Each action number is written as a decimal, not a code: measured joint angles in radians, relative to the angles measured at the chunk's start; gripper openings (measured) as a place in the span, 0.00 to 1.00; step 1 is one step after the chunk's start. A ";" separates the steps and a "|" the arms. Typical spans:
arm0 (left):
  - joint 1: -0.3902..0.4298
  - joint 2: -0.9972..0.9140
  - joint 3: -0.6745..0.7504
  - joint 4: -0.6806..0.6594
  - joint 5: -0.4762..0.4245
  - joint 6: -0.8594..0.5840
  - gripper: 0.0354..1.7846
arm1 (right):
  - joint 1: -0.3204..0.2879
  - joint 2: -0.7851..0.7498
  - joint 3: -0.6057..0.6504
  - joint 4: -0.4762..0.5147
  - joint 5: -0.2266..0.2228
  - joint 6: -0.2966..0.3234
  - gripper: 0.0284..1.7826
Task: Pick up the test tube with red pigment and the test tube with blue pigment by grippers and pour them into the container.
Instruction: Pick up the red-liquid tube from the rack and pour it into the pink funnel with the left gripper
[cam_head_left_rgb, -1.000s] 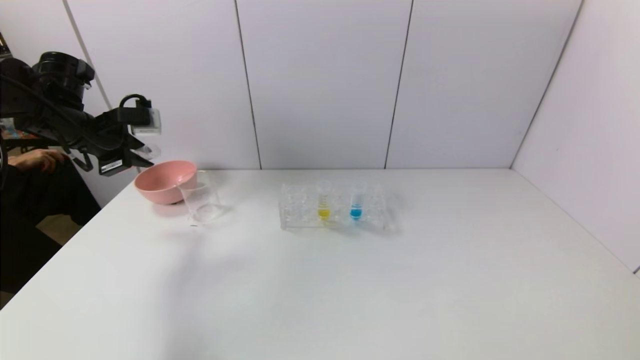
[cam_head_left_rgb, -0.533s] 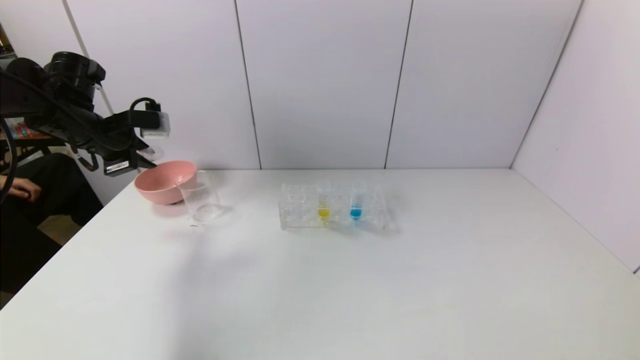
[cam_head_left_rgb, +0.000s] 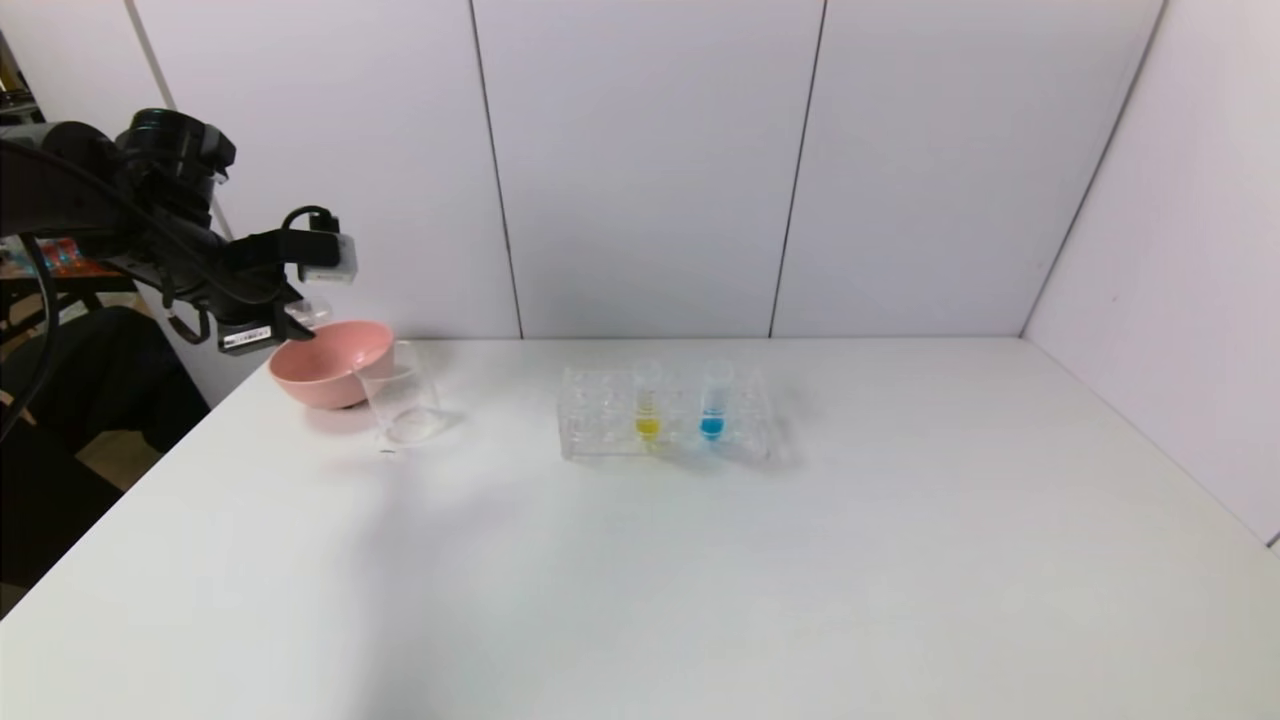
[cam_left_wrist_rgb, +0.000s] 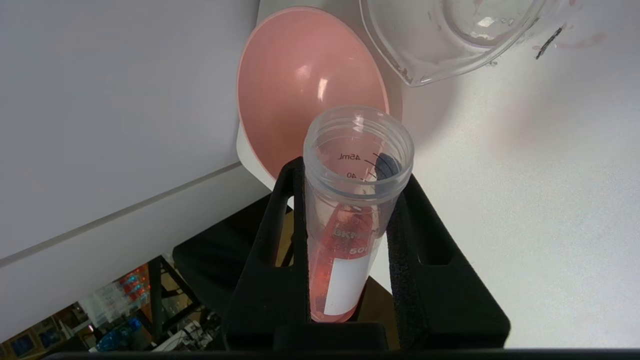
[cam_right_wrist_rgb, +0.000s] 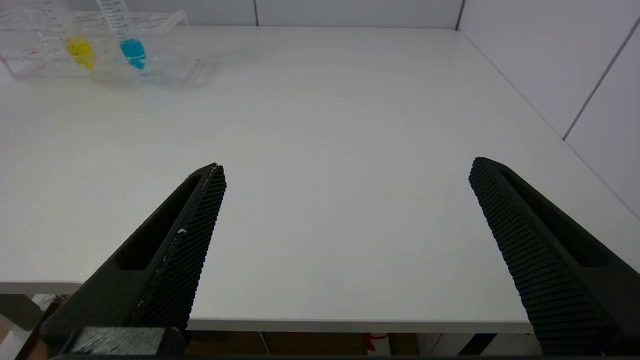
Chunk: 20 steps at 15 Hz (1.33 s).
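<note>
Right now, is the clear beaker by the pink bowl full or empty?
Nearly empty: the container shows only a bare clear bottom with faint pink traces beside the pink bowl.

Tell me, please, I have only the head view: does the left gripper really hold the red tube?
Observer: Yes. The left gripper is shut on the test tube with red pigment, and red liquid lies inside it.
Operator: Where does its mouth face?
Observer: Toward the pink bowl; the container stands just beside that bowl.
Operator: And the right gripper?
Observer: The right gripper is open and holds nothing, low at the table's near edge.
</note>
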<state>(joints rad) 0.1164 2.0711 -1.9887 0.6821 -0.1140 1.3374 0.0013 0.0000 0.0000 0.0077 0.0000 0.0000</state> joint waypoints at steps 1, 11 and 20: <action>-0.008 0.003 -0.001 0.000 0.019 -0.004 0.24 | 0.000 0.000 0.000 0.000 0.000 0.000 1.00; -0.058 0.021 -0.007 0.002 0.132 -0.018 0.24 | 0.000 0.000 0.000 0.000 0.000 0.000 1.00; -0.087 0.037 -0.007 -0.002 0.193 -0.046 0.24 | 0.000 0.000 0.000 0.000 0.000 0.000 1.00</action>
<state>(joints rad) 0.0294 2.1085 -1.9955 0.6802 0.0791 1.2911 0.0013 0.0000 0.0000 0.0077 0.0000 0.0000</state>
